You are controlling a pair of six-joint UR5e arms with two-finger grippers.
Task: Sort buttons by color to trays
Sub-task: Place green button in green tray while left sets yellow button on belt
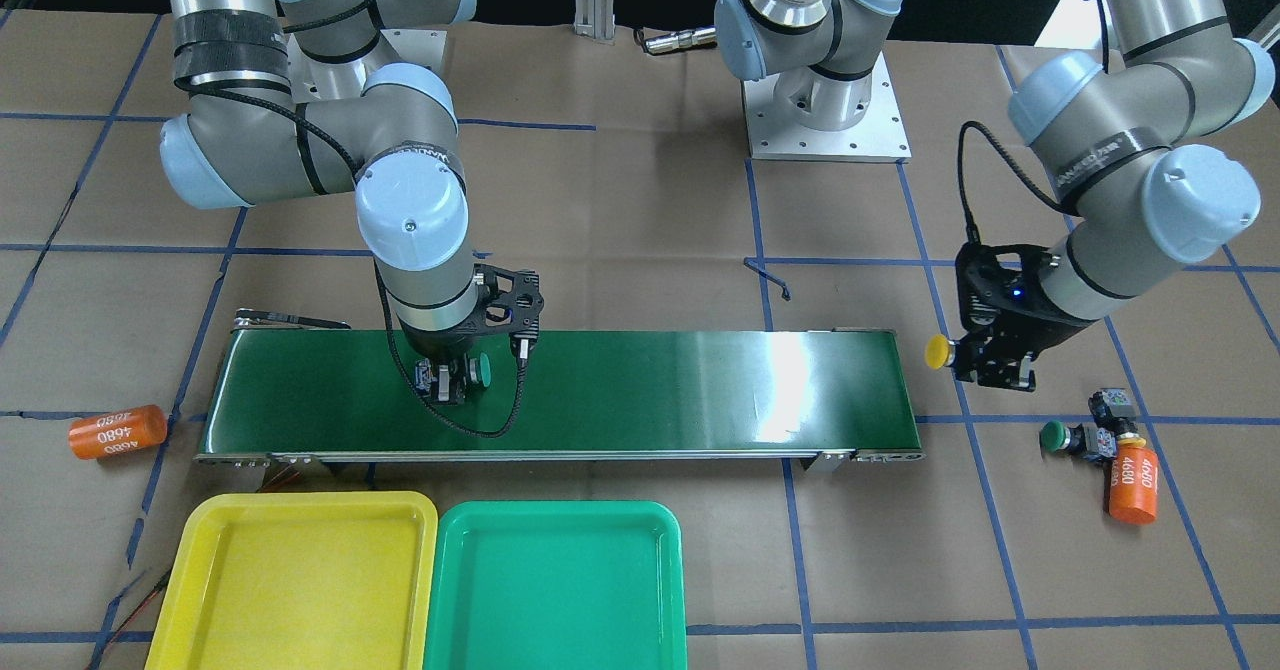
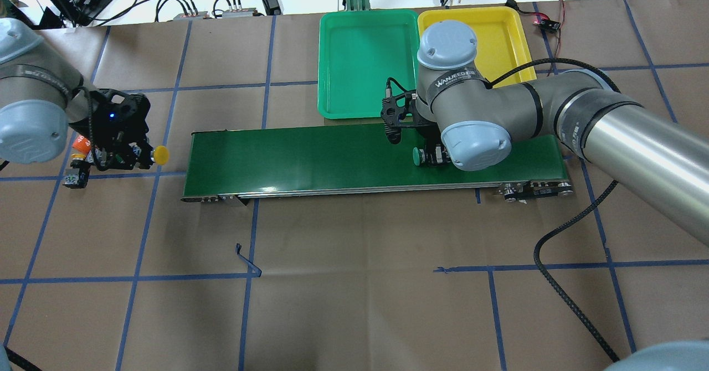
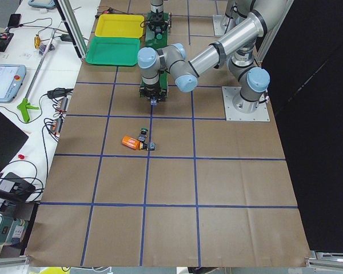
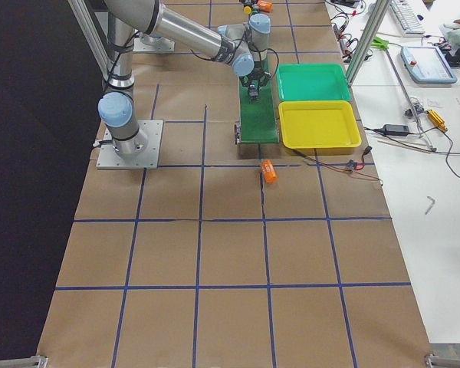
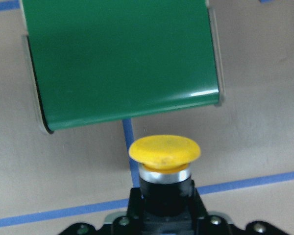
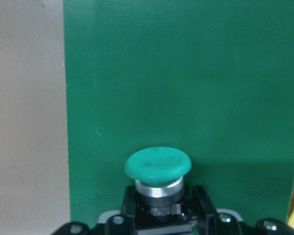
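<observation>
Conveyor belt (image 1: 650, 390), running from under the right gripper (image 1: 455, 382) to just short of the left gripper (image 1: 985, 365). Past the belt's edge from the right fingers, on the side away from the robot's base: yellow tray (image 1: 300, 590) and green tray (image 1: 555, 590), side by side and touching, seam about in line with those fingers; nothing seen in either, as far as shown. Right gripper: narrowed onto the black body of the green button (image 1: 483, 371), cap poking out beyond the fingertips, low over the belt; touching it or not, cannot tell. Left gripper: clamped the same way on the yellow button (image 1: 937, 351), cap aimed at the belt's end, apparently off the paper. Near the left fingers, on the side away from the belt, lying on the paper: a green-capped button (image 1: 1052, 436) and, close against it, another button (image 1: 1112, 408) of unclear cap colour, just beside an orange cylinder (image 1: 1133, 485). Probably light, rigid, hard plastic throughout. Smooth domed caps likely slippery, so best pinched across the flat sides of the blocky body, as here. Apt to roll on the round cap; better lowered close to a tray floor before release.
</observation>
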